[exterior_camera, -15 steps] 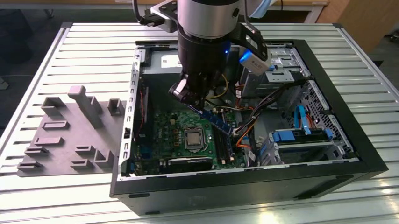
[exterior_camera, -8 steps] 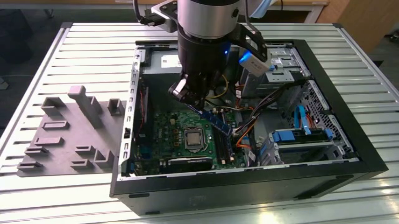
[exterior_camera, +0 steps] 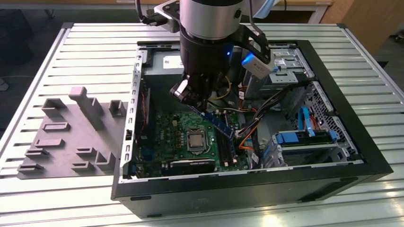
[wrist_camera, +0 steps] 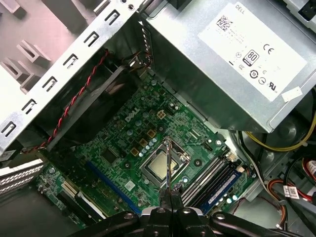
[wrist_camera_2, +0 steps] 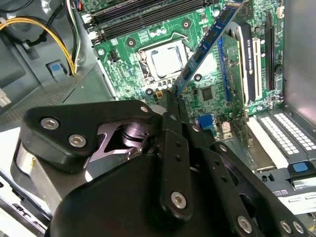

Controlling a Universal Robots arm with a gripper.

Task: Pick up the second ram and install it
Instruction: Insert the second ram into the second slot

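one thing held: the long, narrow dark-blue circuit-board ram stick (wrist_camera_2: 210, 37) is clamped by one end between the black metal fingers (wrist_camera_2: 173, 123), which are closed tight on it.
where it is: in the air inside the open black computer case (exterior_camera: 252, 189), above the green motherboard (exterior_camera: 161, 130); i see it touching no slot.
long axis: the stick reaches out from the fingers at a slant. in the exterior view it (exterior_camera: 218, 124) slopes down toward the board and toward the exterior view's right.
edge-on look: in the first wrist view it shows as a thin line (wrist_camera: 168, 163) over the square silver processor (wrist_camera: 160, 168).
slots: the long black plastic memory slots (wrist_camera: 210, 177) lie just beside the processor, off to one side of the stick rather than under it.
alignment: judged from both wrist views, the stick's axis crosses the slots' direction at an angle and it hangs tilted, so it is not yet lined up or level.
neighbour: one slot seems to hold another blue stick (wrist_camera: 222, 185), seated flat.
holder: the grey moulded holder tray (exterior_camera: 69, 137) sits on the ribbed metal tabletop (exterior_camera: 75, 42), well apart from the fingers, at the exterior view's left of the case.
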